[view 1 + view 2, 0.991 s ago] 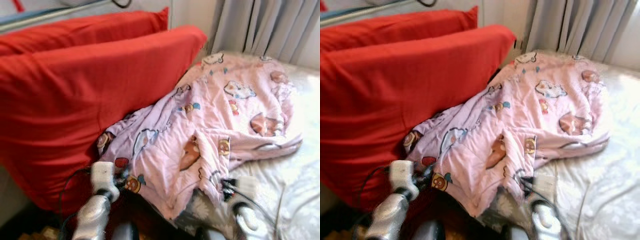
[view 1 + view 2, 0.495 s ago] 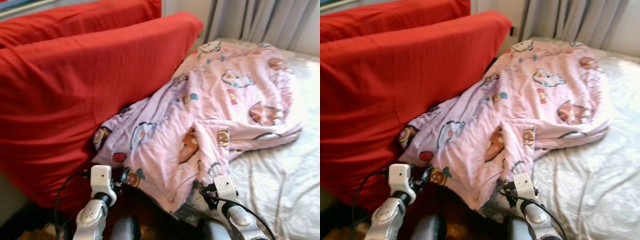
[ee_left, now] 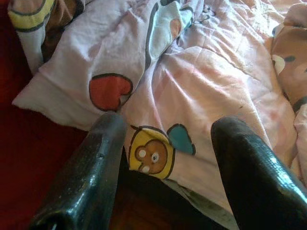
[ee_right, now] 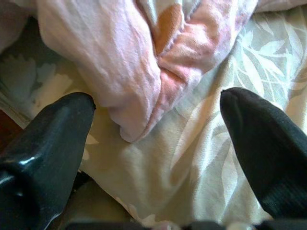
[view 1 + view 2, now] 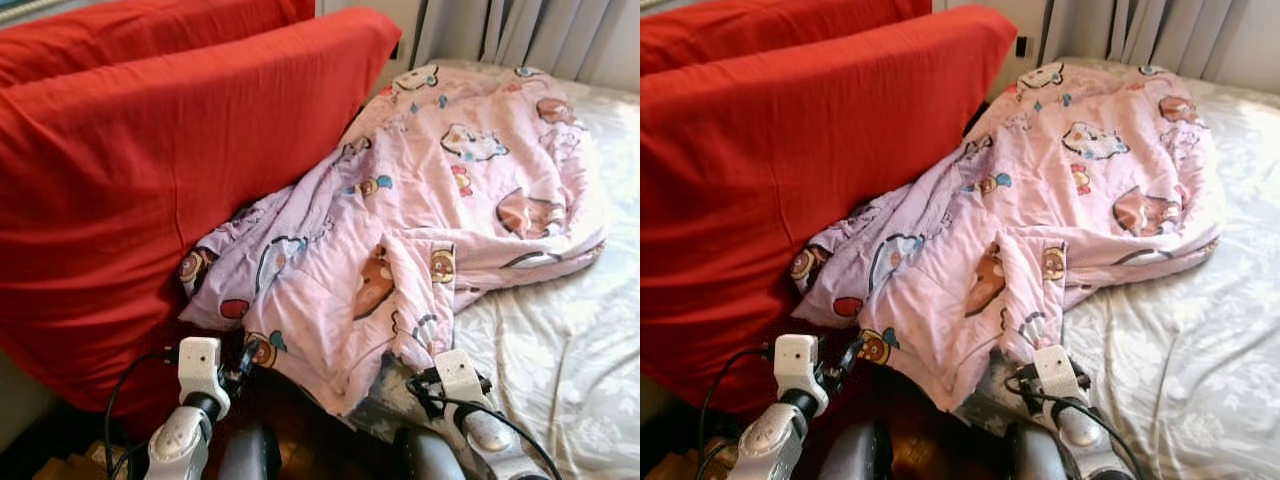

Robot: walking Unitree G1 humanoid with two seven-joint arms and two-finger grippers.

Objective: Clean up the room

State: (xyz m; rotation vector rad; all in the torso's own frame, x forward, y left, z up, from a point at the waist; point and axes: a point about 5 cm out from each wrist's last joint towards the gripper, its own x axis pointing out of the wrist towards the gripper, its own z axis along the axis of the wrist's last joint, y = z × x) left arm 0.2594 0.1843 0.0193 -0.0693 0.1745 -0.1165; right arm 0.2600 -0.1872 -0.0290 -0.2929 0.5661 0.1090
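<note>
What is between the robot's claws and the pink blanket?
Nothing visible. Both grippers, left and right, have open jaws right at the edge of the pink blanket, which lies crumpled on the bed beside the red cushion.

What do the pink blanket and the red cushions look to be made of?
The blanket looks like thin quilted cotton or a similar soft matte fabric: it creases and bunches, with printed cartoon bears. The red cushions seem to be padded foam under a matte woven cover, showing light wrinkles and no sheen.
</note>
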